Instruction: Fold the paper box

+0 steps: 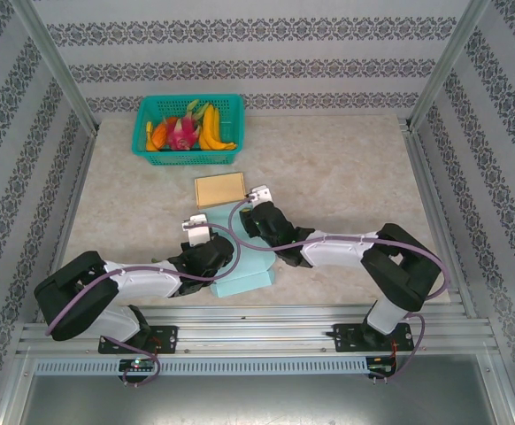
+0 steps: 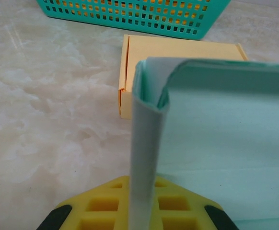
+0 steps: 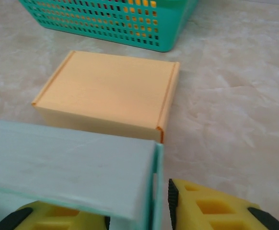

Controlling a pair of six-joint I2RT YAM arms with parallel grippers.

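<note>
The pale teal paper box (image 1: 250, 267) lies partly folded at the near middle of the table, with both grippers at its far end. My left gripper (image 1: 215, 246) is shut on an upright side wall (image 2: 146, 143) of the box, which runs between its yellow fingers (image 2: 101, 203). The box floor (image 2: 226, 139) spreads to the right of that wall. My right gripper (image 1: 252, 223) stands astride the box's right-hand wall (image 3: 157, 191). A folded-over flap (image 3: 67, 167) covers its left finger. A thin gap shows between the wall and the right pad (image 3: 171, 201), so the jaws are open.
A closed orange box (image 1: 219, 189) lies just beyond the teal one, also in the wrist views (image 2: 178, 52) (image 3: 108, 93). A green basket (image 1: 188, 158) of fruit stands at the back left. Bare marble table (image 1: 346, 168) spreads to the right.
</note>
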